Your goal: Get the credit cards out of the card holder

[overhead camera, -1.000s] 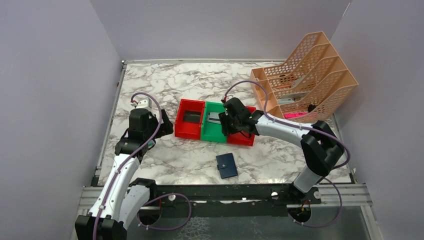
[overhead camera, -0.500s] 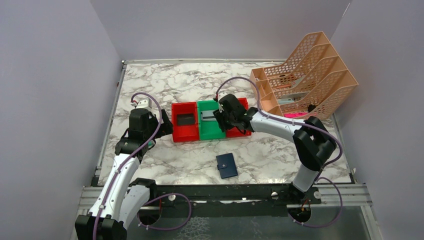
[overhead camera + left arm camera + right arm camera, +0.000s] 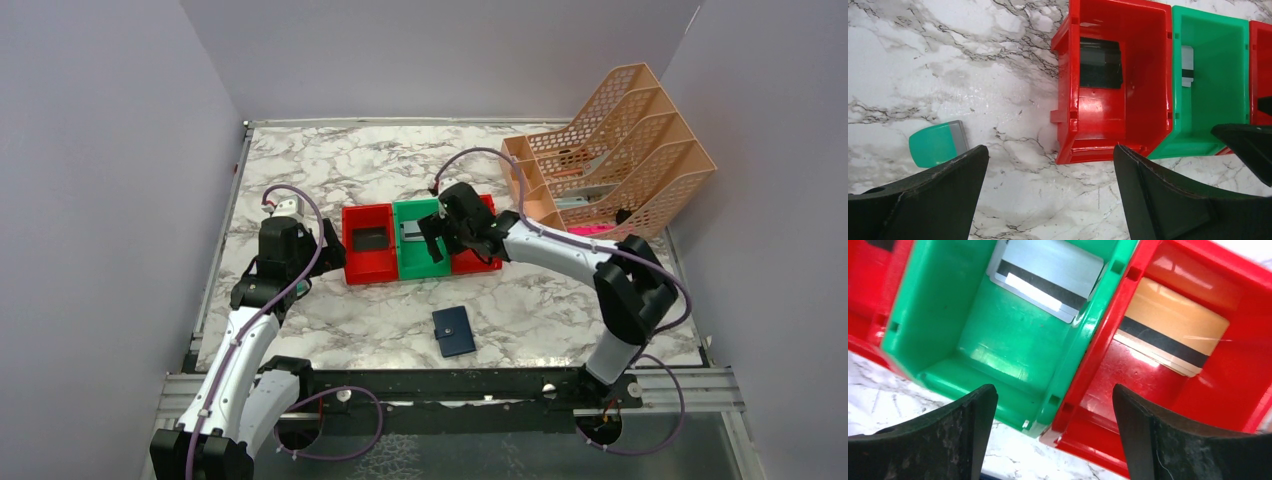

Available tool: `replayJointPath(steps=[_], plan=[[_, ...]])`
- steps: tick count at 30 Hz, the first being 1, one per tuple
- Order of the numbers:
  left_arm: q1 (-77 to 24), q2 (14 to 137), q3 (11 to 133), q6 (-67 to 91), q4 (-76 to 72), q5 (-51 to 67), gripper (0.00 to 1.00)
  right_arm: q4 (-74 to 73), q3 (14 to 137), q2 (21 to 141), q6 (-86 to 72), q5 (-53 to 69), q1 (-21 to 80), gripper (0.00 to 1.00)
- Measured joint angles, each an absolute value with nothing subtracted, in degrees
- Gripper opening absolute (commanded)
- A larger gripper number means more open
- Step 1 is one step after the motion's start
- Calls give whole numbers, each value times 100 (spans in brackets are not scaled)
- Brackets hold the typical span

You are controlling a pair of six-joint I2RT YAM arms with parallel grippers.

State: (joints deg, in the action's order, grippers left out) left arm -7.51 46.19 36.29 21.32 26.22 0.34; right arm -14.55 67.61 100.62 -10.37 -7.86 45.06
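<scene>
Navy card holder (image 3: 455,331) lies folded on the marble table (image 3: 330,170). Beyond it, black card (image 3: 1100,62), silver card (image 3: 1048,277) and gold card (image 3: 1168,330) sit in separate bins (image 3: 1148,115). Left gripper (image 3: 1050,150), by a teal block (image 3: 933,144), and right gripper (image 3: 1053,390), over the bins, hover with fingers spread, empty.

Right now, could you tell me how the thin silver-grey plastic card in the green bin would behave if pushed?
The thin silver-grey plastic card looks flat, so probably stiff and light. In the glossy green plastic bin, it would likely slide until a wall stops it.
</scene>
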Motion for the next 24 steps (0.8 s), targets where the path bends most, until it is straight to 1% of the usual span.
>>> replayJointPath(steps=[3,7,10,15,17,19,22,24], plan=[[-751,4619,3629,2132,2622,38,99,-1614,6759,9664,-1135,-786,4506,98],[-751,4556,3629,2130,2624,40,99,-1664,6521,8879,-1435,-775,4506,97],[-751,4410,3629,2130,2622,60,99,-1627,5889,8108,-1903,-580,4506,91],[-751,4241,3629,2062,2561,355,99,-1192,4178,7137,-3026,320,4506,79],[-751,4233,3625,2029,2480,661,97,-1024,3546,6956,-3433,690,4506,75],[-751,4254,3623,2025,2359,1103,93,-945,3111,6877,-3778,930,4508,72],[-753,4397,3599,2126,2147,1861,87,-921,2823,6866,-4152,1131,4508,68],[-854,4550,3542,2279,2021,2309,86,-880,2768,6862,-4331,1173,4508,67]])
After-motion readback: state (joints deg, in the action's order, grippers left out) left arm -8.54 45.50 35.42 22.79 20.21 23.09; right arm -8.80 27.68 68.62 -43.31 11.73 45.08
